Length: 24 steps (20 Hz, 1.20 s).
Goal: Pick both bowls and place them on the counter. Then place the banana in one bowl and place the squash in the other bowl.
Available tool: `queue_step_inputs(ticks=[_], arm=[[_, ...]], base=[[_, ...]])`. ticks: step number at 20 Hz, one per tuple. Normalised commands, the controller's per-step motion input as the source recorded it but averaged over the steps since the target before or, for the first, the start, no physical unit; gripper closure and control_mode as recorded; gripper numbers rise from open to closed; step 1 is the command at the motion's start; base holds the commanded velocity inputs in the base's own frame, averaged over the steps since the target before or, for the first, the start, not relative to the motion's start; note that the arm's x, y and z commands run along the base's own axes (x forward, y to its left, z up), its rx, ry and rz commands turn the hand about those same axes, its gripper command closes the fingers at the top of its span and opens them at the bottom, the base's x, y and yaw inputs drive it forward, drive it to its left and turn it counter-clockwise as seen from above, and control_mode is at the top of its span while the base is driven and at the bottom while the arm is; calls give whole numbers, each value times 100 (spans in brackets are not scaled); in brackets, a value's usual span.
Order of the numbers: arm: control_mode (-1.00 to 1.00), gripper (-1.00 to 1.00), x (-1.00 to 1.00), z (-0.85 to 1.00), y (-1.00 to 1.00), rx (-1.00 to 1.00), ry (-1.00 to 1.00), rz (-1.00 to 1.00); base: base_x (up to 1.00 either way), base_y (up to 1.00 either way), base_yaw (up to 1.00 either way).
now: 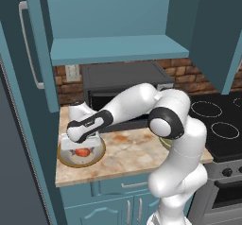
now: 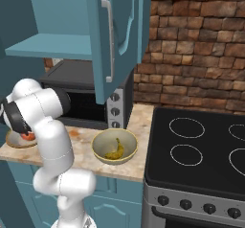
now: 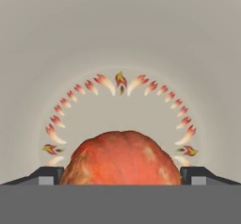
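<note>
Two round bowls sit well apart on the beige, brown-mottled stone desk [image 1: 127, 155]. The wide shallow bowl with a brown rim [image 1: 66, 159] holds the small red-orange squash [image 1: 82, 151]; the fingers [image 3: 56, 175] stand spread wide either side of it, not clamping it. The deeper tan-olive bowl [image 2: 98, 150] holds the curved yellow banana [image 2: 115, 150].
</note>
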Motion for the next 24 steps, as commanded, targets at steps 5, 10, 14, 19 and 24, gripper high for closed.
queue_step_inputs(ticks=[5, 10, 14, 19, 24], arm=[[-100, -100, 0, 0, 0, 0, 0, 0], [-100, -100, -2, 7, -2, 0, 0, -1], [-100, -100, -1, 20, -11, 0, 0, -3], [-100, -100, -8, 33, -23, 2, 0, 0], [-100, -100, -15, 30, -32, 4, -1, 0]], base=[[0, 0, 0], [0, 0, 0], [0, 0, 0], [0, 0, 0], [0, 0, 0]])
